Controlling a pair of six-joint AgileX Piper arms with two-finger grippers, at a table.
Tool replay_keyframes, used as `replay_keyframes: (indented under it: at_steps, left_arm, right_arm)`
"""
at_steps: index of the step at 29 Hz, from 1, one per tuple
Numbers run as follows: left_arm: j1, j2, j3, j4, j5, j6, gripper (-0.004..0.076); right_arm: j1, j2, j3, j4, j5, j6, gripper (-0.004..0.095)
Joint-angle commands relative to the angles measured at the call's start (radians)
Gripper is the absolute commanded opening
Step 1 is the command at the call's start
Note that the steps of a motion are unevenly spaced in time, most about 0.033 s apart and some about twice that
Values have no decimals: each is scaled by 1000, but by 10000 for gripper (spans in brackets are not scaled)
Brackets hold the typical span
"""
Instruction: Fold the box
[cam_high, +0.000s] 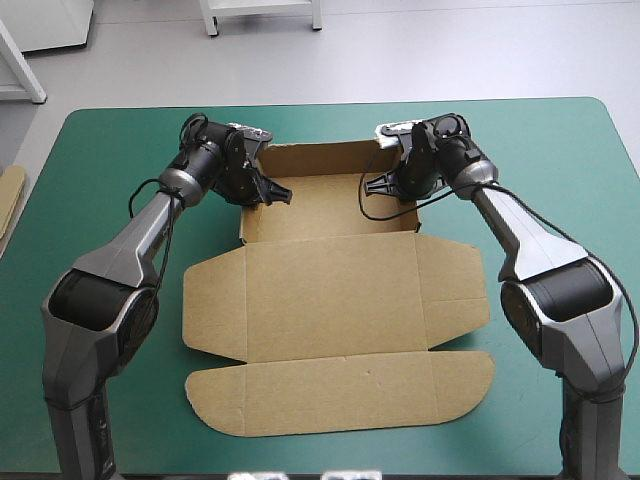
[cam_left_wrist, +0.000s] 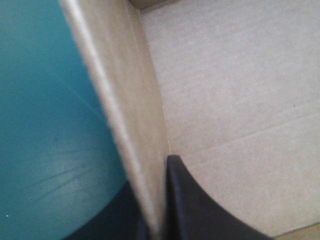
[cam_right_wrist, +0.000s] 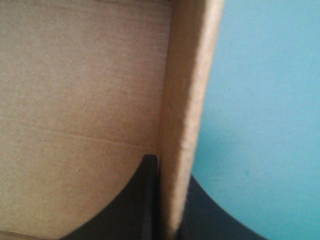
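Observation:
The brown box lies in the middle of the teal-green table. Its far part is raised into a tray with a back wall and two side walls, while the near panels and the rounded lid lie flat. My left gripper is shut on the box's left side wall, one black finger inside and one outside. My right gripper is shut on the box's right side wall, which stands upright between its fingers.
A strip of more brown board shows at the table's left edge. Teal-green cover lies bare on both sides of the box. The flat lid reaches close to the table's near edge.

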Motion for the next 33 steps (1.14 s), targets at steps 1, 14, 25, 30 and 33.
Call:
replay_keyframes:
  at_steps: [1,14,25,30,33]
  left_arm:
    - [-11,-25,-22,-12,-55,35,-8]
    - [-10,-45,-92,-21,-31,35,445]
    - [-10,-71,-144,-12,20,42,465]
    - [-10,-133,-140,-12,54,73,463]
    - [-10,-185,-140,-10,54,78,463]
  right_arm:
    - [2,-53,-30,-22,7,-56,0]
    - [2,-49,-134,-23,37,-52,330]
    - [2,-49,-145,-62,125,-47,506]
    - [2,-80,-145,-54,131,-52,505]
    - [2,-119,-145,-56,123,-55,505]
